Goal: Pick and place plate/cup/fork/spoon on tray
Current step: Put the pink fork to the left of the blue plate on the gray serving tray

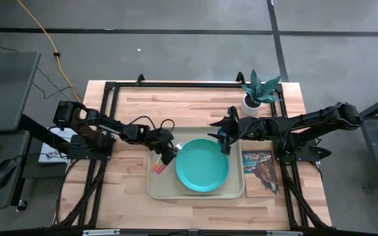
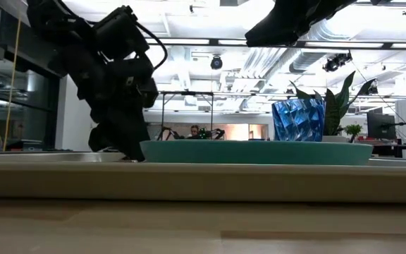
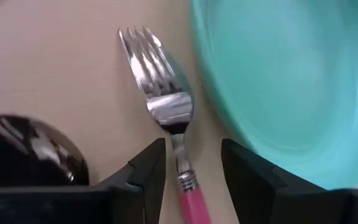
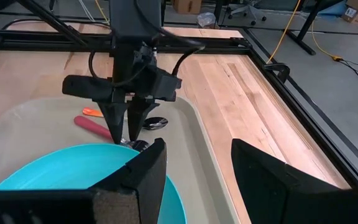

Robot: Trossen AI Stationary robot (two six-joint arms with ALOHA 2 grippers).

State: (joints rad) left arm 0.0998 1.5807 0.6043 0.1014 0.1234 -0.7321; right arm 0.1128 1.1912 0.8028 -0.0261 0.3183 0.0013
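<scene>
The beige tray [image 1: 159, 190] holds the turquoise plate [image 1: 202, 165]. The fork [image 3: 163, 93] lies flat on the tray beside the plate, with its red-pink handle [image 3: 191, 208] toward my left gripper. The spoon lies next to it, and its silver bowl [image 3: 33, 152] and orange handle [image 4: 92, 112] show. My left gripper [image 3: 192, 149] points down, open, with one finger on either side of the fork's neck and a gap on both sides. My right gripper [image 4: 194, 180] hovers open and empty over the tray's far right part. The blue cup [image 2: 298, 120] stands behind the plate, below my right arm.
A white pot with a green plant [image 1: 253, 98] stands at the table's far right. A book [image 1: 260, 172] lies right of the tray. Black frame rails [image 1: 176, 85] run around the work area.
</scene>
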